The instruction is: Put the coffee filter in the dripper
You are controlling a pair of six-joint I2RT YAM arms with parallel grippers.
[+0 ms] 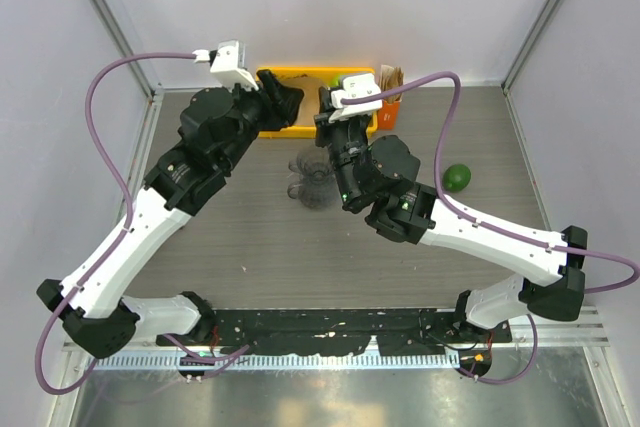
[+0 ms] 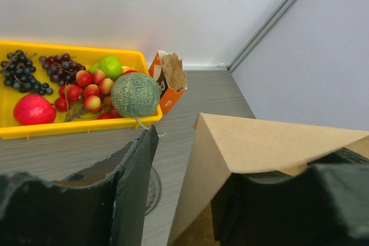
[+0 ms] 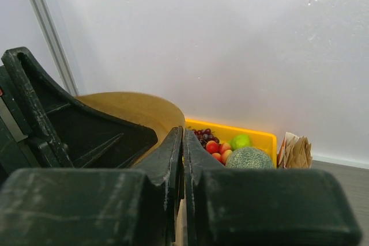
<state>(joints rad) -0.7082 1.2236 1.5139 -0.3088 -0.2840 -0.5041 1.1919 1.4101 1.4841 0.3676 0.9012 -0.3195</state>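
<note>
Grey wood-grain table (image 1: 250, 247) boxed by white walls (image 1: 330, 7), a yellow tray (image 1: 310, 73) at its far edge. The 2 arms reach far toward centre. Right gripper (image 3: 183, 142) pinches the coffee filter (image 2: 259, 142), aloft just beyond the dripper (image 1: 310, 182). Left gripper (image 1: 285, 105) is half-open, the filter against 1 finger.

- In front of the dripper (image 1: 308, 183), the table (image 1: 250, 257) lies open toward the arm bases; you can pass there.
- Behind the dripper, the yellow tray (image 1: 300, 73) and the box of brown papers (image 1: 392, 82) line the back wall.
- Just right of the dripper, the right arm (image 1: 385, 182) blocks you; beyond it sits a green fruit (image 1: 457, 178).
- Up behind the dripper, the left gripper (image 1: 288, 99) and right gripper (image 3: 183, 136) crowd together, with the coffee filter (image 2: 265, 142) between them.
</note>
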